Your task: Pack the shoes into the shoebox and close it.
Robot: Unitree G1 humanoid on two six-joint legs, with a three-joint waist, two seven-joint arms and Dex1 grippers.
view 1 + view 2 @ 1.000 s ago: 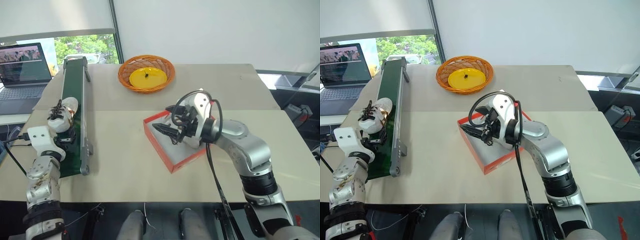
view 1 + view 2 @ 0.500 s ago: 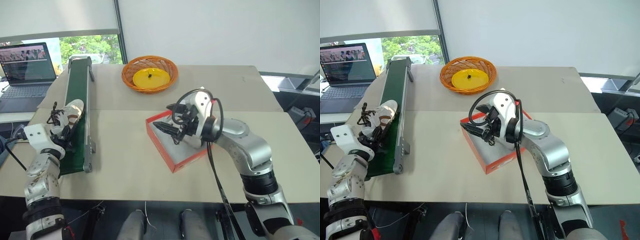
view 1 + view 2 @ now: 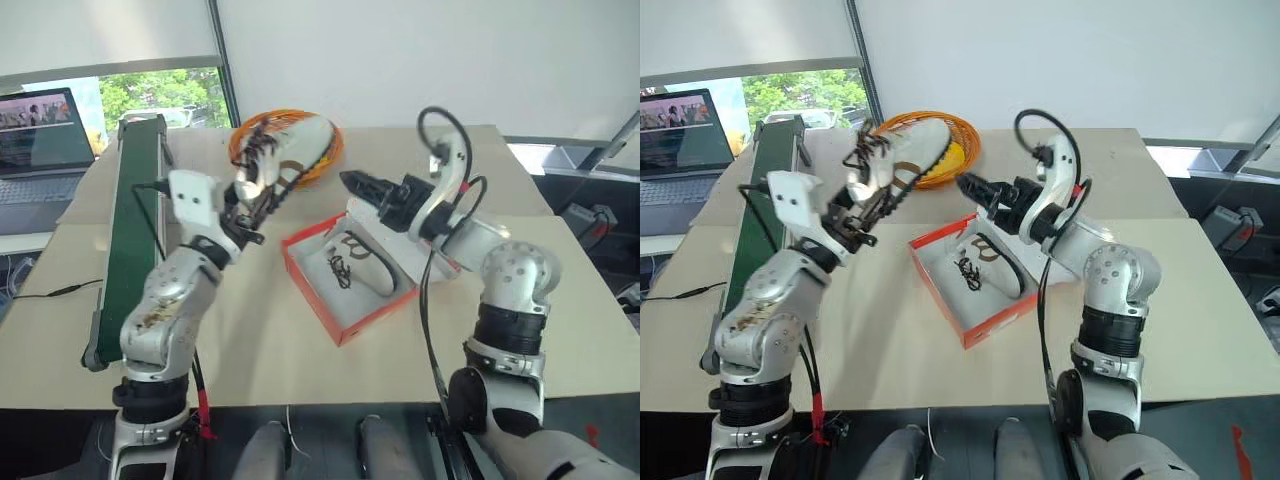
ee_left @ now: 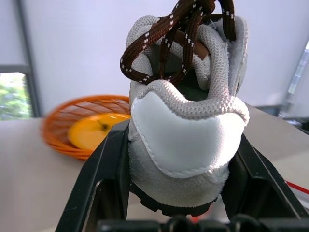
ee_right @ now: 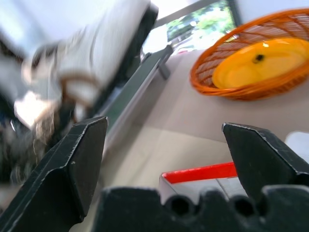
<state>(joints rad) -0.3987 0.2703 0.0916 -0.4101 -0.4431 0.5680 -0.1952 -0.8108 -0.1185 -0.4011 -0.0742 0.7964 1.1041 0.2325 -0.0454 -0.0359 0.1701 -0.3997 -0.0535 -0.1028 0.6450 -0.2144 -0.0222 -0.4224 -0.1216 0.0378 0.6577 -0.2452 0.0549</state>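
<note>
My left gripper (image 4: 181, 137) is shut on the heel of a white shoe (image 3: 285, 150) with dark brown laces, holding it in the air between the conveyor and the shoebox, in front of the basket. The orange-red shoebox (image 3: 312, 297) lies open on the table, white inside. A second white shoe (image 3: 368, 262) lies in it, its dark laces (image 3: 340, 270) loose on the box floor. My right gripper (image 3: 355, 183) hangs open and empty above the box's far edge, pointing toward the held shoe.
An orange wicker basket (image 5: 251, 65) with a yellow plate inside stands at the back of the table. A long green conveyor (image 3: 128, 205) runs along the left side. A laptop (image 3: 40, 125) sits beyond it at the far left.
My left gripper closed on the shoe on the conveyor and swung it up and to the right toward the box. My right gripper moved a little way above the box and rolled, still open.
</note>
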